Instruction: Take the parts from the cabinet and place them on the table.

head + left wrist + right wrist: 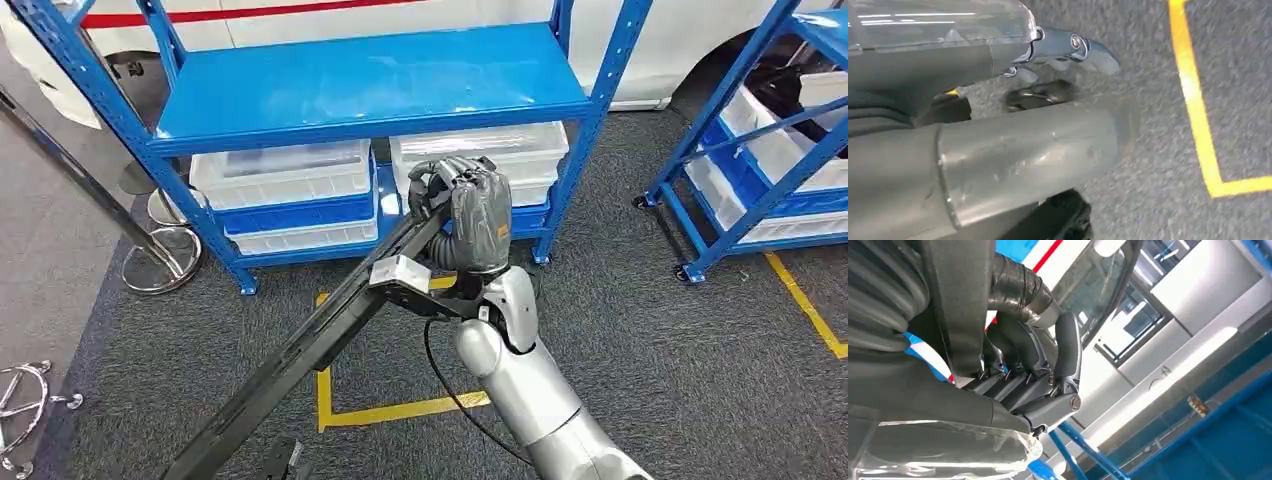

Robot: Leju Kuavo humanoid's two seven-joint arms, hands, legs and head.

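The long black part [300,350] runs from 7 o'clock up to the middle of the head view, where the right hand [468,205] grips its upper end, fingers [1018,357] curled around it. No writing can be read anywhere. At 10 o'clock, under the blue shelf [370,85], a clear bin [285,175] sits on a blue bin [300,215]; its contents cannot be told. The left hand [998,155] hangs above grey carpet [1153,165]; its fingers are extended.
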